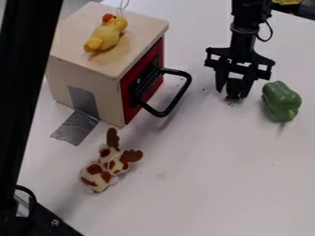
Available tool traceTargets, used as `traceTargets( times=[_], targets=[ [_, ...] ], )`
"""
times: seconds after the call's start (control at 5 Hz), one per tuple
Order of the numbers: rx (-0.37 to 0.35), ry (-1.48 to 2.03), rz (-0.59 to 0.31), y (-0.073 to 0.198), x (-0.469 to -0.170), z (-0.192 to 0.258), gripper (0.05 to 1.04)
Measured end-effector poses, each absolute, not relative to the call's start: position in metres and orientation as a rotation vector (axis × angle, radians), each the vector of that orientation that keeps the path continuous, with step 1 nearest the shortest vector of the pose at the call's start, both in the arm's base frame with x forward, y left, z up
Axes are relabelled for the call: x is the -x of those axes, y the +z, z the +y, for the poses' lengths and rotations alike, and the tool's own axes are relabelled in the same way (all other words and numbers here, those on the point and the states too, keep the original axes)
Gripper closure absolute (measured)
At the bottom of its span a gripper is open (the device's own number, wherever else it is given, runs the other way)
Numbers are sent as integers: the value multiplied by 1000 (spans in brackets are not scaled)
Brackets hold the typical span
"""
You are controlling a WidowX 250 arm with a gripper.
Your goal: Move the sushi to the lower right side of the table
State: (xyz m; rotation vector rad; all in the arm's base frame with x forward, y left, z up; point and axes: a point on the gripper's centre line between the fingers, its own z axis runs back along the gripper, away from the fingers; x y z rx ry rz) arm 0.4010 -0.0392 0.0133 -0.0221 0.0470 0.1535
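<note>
At the upper right, the black gripper (234, 90) hangs low over the white table, pointing down, left of a green pepper. Its fingers are apart, making the gripper open. Between them, close to the tabletop, is a small dark piece that looks like the sushi (234, 86). It sits nearer the right finger, and its lower end is at or just above the table. Whether either finger touches it is hard to tell.
A wooden box (83, 80) with a red front and black handle (178, 94) stands upper left, a yellow duck (107, 33) on top. A spotted plush toy (107, 166) lies below it. The green pepper (281, 100) is close beside the gripper. A black frame bar (27, 87) crosses the left edge.
</note>
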Motion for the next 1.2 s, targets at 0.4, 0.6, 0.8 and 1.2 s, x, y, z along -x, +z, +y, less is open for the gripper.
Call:
traceTargets(
  times=[0.4, 0.6, 0.8, 1.2],
  targets=[
    [40, 108, -57, 70, -370, -48, 543],
    [49, 47, -66, 76, -320, -68, 543],
    [57, -9, -33, 58, -270, -82, 543],
    [53, 2, 8, 23, -244, -88, 491]
  ],
)
